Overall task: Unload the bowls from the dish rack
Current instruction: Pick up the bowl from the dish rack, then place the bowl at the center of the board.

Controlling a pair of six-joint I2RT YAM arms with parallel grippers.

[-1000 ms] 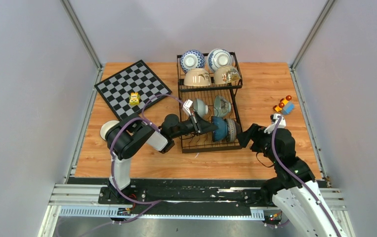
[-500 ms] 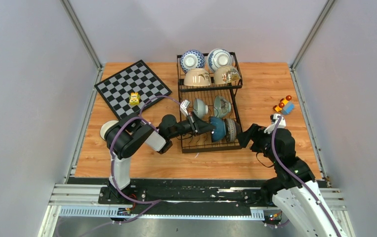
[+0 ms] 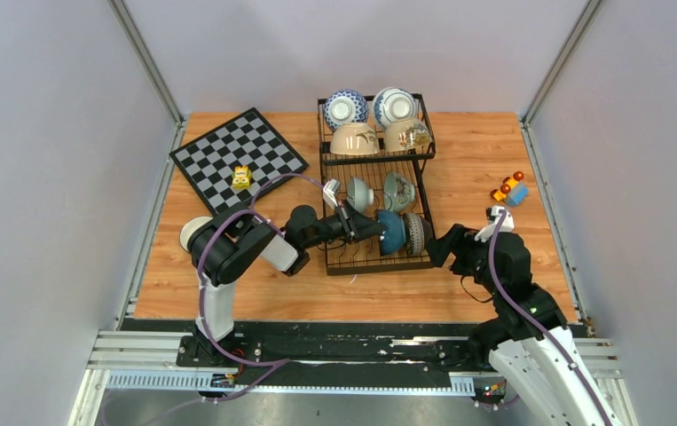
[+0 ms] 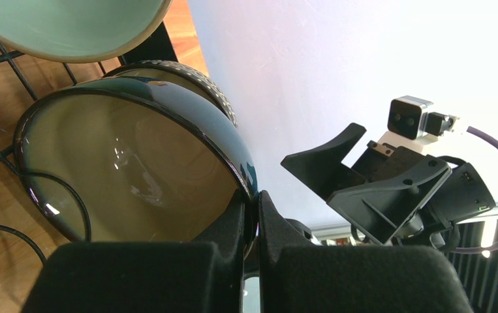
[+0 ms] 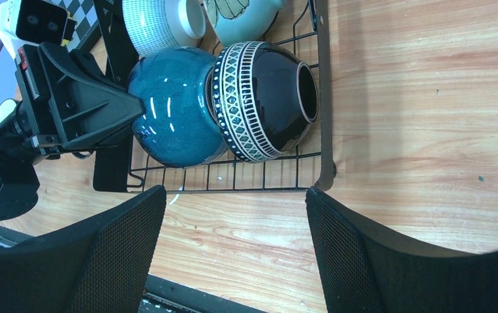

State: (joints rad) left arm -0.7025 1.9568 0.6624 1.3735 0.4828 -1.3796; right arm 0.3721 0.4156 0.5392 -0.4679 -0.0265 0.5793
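Note:
The black wire dish rack [image 3: 374,269] stands mid-table. Its upper basket holds two blue-and-white bowls [image 3: 345,108] and two beige bowls [image 3: 353,139]. On the lower tray two pale bowls [image 3: 398,189] stand on edge behind a blue-glazed bowl [image 3: 394,232] and a dark patterned bowl [image 3: 416,232]. My left gripper [image 3: 377,229] is shut on the blue bowl's rim [image 4: 249,176], one finger inside and one outside. Off the rack's front right corner [image 5: 324,176], my right gripper [image 5: 236,195] is open over bare wood, holding nothing.
A chessboard [image 3: 238,158] with a small yellow block [image 3: 241,177] lies at the back left. A small colourful toy [image 3: 510,189] sits right of the rack. Grey walls enclose the table on three sides.
The left gripper has shifted slightly to the left, still gripping the blue bowl's rim. The right arm has not moved.

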